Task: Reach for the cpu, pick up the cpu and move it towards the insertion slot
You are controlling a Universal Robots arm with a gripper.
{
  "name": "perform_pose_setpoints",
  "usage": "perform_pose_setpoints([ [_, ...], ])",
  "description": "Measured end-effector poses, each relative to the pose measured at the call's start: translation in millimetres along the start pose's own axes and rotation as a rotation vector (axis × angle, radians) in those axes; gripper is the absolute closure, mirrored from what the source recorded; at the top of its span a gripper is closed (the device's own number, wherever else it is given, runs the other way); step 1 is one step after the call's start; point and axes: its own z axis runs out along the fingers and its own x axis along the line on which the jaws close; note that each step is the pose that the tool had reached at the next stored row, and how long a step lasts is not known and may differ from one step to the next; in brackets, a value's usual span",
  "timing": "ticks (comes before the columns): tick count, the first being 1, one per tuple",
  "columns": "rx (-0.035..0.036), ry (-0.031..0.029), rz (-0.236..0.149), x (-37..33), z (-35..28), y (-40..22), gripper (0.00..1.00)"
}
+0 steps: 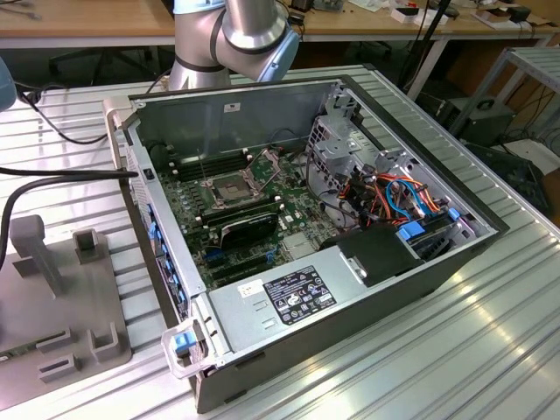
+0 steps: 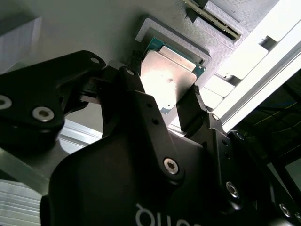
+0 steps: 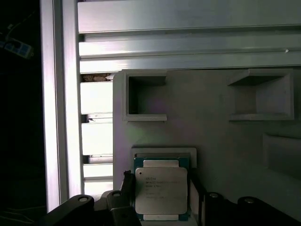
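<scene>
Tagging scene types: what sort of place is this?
Probably a robotics lab bench for PC assembly: an opened desktop computer case on an aluminium-profile table, a grey fixture tray beside it, cluttered wooden workbenches behind.

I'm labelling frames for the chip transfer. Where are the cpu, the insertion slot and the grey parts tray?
the cpu [image 3: 161, 190], first wrist view, middle of its metal lid.
the insertion slot [image 1: 229, 190], exterior view, dark centre of the socket.
the grey parts tray [image 1: 74, 297], exterior view, bare flat base.

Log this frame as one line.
phase: at cpu pickup | gripper: around cpu, at grey holder | lift: cannot tell | insertion slot: dark centre, no cpu
</scene>
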Motion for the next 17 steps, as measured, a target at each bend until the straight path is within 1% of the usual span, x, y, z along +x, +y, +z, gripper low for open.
perform_pose_setpoints([
  [7, -0.0008, 0.0001, 0.0, 0.0, -0.3, 0.0, 0.45],
  [12, -0.0057, 0.0006, 0.0, 0.0, -2.6, 0.1, 0.45],
  [17, -0.0079, 0.0008, 0.0, 0.0, -4.8, 0.2, 0.45],
])
